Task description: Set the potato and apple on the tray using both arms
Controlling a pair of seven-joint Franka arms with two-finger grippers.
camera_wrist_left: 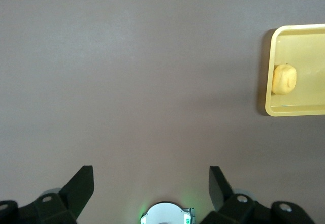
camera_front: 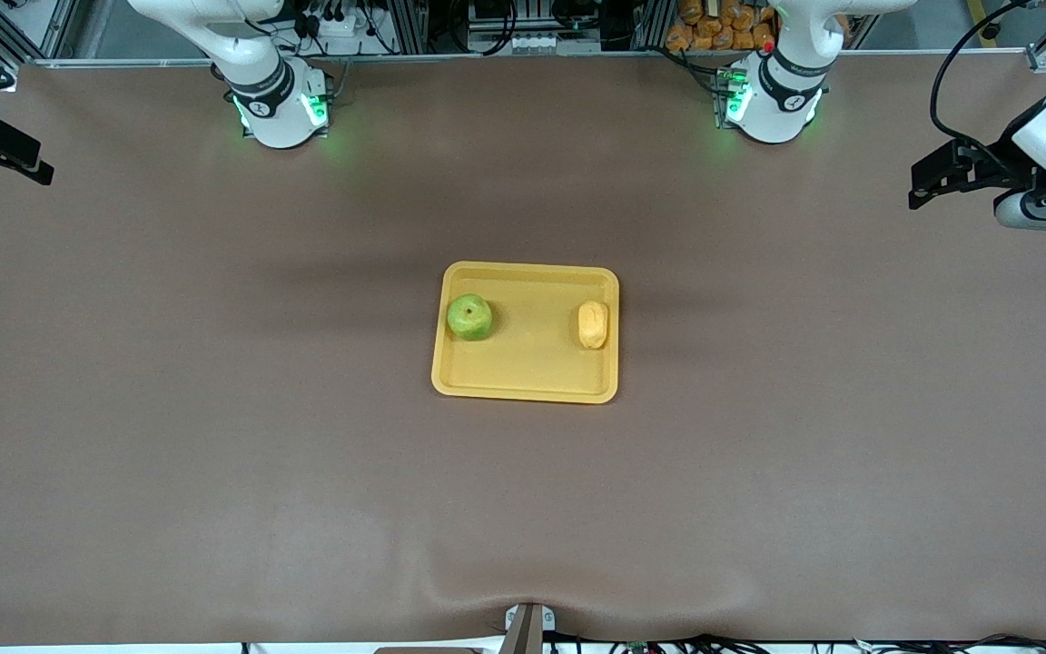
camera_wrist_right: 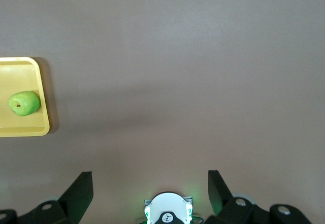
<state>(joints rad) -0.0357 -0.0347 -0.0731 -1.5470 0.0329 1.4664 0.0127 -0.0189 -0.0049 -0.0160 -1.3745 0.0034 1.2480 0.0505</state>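
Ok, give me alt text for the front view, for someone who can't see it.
A yellow tray sits mid-table holding a green apple toward the right arm's end and a potato toward the left arm's end, apart from each other. Both arms wait pulled back: the left end effector and the right end effector hang open over the table's ends.

Apple lies in the tray — right gripper spread wide.

A big brown table cover fills almost everything and looks soft and smooth. At 12 o'clock, past the table's edge, stand metal frame bars, black cables and orange packets.
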